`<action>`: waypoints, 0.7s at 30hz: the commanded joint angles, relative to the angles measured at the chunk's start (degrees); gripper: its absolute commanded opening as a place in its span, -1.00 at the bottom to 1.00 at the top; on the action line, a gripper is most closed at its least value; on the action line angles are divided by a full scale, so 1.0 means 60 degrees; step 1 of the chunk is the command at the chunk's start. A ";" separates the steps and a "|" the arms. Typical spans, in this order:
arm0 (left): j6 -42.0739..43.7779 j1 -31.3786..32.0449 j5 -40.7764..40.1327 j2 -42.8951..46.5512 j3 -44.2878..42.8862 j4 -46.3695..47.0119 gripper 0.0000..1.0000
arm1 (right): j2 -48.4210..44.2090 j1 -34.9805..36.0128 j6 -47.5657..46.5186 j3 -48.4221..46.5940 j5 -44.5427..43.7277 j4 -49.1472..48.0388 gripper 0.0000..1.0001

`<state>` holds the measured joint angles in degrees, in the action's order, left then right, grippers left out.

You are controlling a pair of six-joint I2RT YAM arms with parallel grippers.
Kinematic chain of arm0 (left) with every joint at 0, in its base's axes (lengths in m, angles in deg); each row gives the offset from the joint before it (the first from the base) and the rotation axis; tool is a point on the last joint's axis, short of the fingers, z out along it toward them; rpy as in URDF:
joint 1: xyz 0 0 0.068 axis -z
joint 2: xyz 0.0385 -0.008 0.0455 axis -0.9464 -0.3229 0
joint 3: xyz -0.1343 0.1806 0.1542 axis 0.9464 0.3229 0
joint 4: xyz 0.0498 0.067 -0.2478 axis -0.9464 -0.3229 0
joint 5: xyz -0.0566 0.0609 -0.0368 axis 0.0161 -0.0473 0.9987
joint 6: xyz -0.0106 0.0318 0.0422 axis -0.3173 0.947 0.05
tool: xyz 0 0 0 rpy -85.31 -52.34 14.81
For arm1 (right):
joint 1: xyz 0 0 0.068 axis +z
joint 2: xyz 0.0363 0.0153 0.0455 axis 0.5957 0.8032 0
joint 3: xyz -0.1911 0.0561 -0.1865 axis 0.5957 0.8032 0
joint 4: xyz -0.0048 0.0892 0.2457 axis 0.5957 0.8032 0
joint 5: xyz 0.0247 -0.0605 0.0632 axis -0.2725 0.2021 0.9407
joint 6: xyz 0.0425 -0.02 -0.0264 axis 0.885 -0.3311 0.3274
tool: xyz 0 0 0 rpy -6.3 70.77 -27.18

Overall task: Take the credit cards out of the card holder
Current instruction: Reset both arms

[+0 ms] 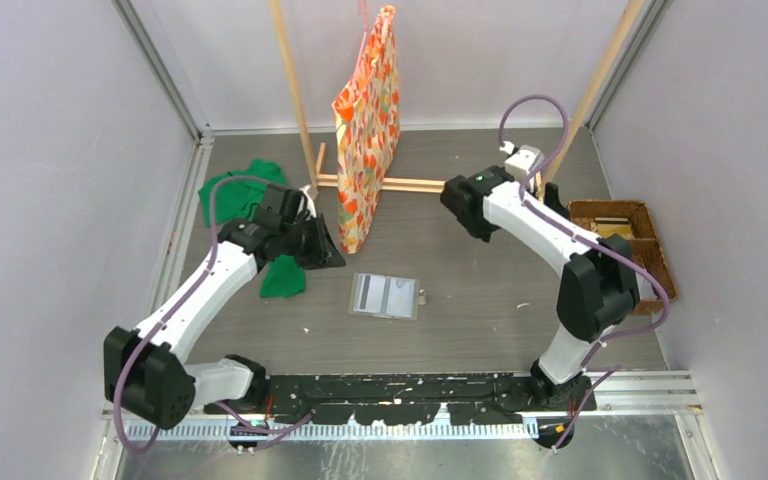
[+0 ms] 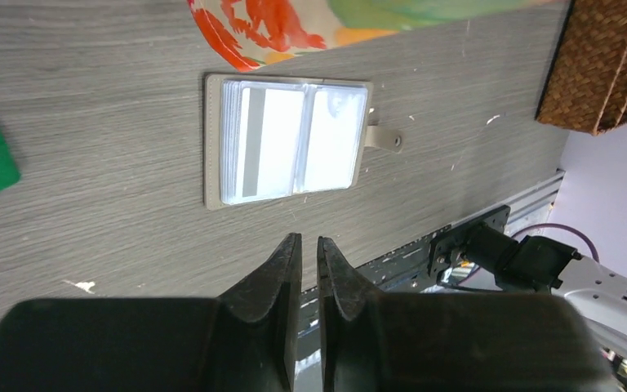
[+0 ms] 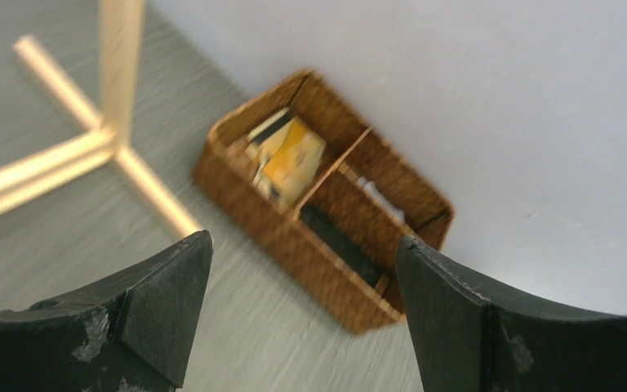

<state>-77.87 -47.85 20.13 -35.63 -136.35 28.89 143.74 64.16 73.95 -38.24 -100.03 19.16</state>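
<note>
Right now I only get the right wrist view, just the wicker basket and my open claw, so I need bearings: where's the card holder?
Observer: The card holder lies open and flat mid-table, in front of the hanging patterned bag.
Operator: Is the left claw on it?
Observer: No. The left claw is shut with nothing in it, and it is apart from the holder.
Operator: Are the cards out yet?
Observer: No, at least one card sits inside a clear pocket, its dark stripe showing.
</note>
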 commanded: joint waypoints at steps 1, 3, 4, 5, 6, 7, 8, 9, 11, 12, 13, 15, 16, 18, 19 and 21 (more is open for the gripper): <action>0.0388 0.0011 -0.0932 0.0905 -0.0608 -0.0915 -0.71 | -0.1524 0.1143 -0.2343 0.0919 0.2501 -0.2577 0.75; 0.0504 0.0011 -0.1372 0.1188 -0.0809 -0.1148 -0.71 | -0.2571 0.1584 -0.3211 0.1926 0.3934 -0.4349 0.83; 0.0552 0.0011 -0.1693 0.1334 -0.0865 -0.1241 -0.71 | -0.3198 0.1656 -0.3745 0.2487 0.4909 -0.5412 0.97; 0.0583 0.0011 -0.2043 0.1468 -0.0921 -0.1351 -0.71 | -0.3793 0.1681 -0.4125 0.3102 0.6253 -0.6314 0.99; 0.0635 0.0011 -0.2407 0.1611 -0.0968 -0.1464 -0.71 | -0.4607 0.1672 -0.4370 0.3641 0.7044 -0.7147 1.00; 0.0711 0.0011 -0.2725 0.1751 -0.0985 -0.1518 -0.70 | -0.4973 0.1694 -0.4456 0.4102 0.7722 -0.7741 1.00; 0.0784 0.0011 -0.2988 0.1903 -0.0990 -0.1556 -0.69 | -0.5591 0.1686 -0.4421 0.4489 0.8217 -0.8253 1.00; 0.0863 0.0011 -0.3199 0.2055 -0.0990 -0.1594 -0.68 | -0.6002 0.1685 -0.4407 0.4766 0.8572 -0.8490 1.00; 0.0917 0.0011 -0.3945 0.2368 -0.0940 -0.1638 -0.65 | -0.6532 0.1692 -0.4367 0.5057 0.8945 -0.8514 1.00; 0.0909 0.0011 -0.4190 0.2536 -0.0879 -0.1613 -0.63 | -0.6685 0.1686 -0.4347 0.5057 0.8948 -0.8319 1.00; 0.0890 0.0011 -0.4373 0.2693 -0.0800 -0.1561 -0.62 | -0.6783 0.1687 -0.4361 0.5008 0.8901 -0.8126 1.00; 0.0802 0.0011 -0.4660 0.2999 -0.0649 -0.1476 -0.60 | -0.6869 0.1694 -0.4507 0.4923 0.8728 -0.7791 1.00; 0.0730 0.0011 -0.4767 0.3141 -0.0601 -0.1463 -0.59 | -0.6885 0.1694 -0.4579 0.4905 0.8615 -0.7657 1.00; 0.0591 0.0011 -0.4916 0.3346 -0.0538 -0.1508 -0.59 | -0.6858 0.1693 -0.4731 0.4888 0.8365 -0.7450 1.00; 0.0528 0.0011 -0.4994 0.3426 -0.0512 -0.1549 -0.59 | -0.6840 0.1692 -0.4770 0.4877 0.8288 -0.7391 1.00; 0.0422 0.0011 -0.5116 0.3556 -0.0475 -0.1684 -0.59 | -0.6804 0.1686 -0.4773 0.4846 0.8119 -0.7316 1.00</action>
<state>-74.52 -47.85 -6.08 -15.91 -139.85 19.86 103.06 74.32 47.36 -8.16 -50.24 -24.77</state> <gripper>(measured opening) 0.203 0.996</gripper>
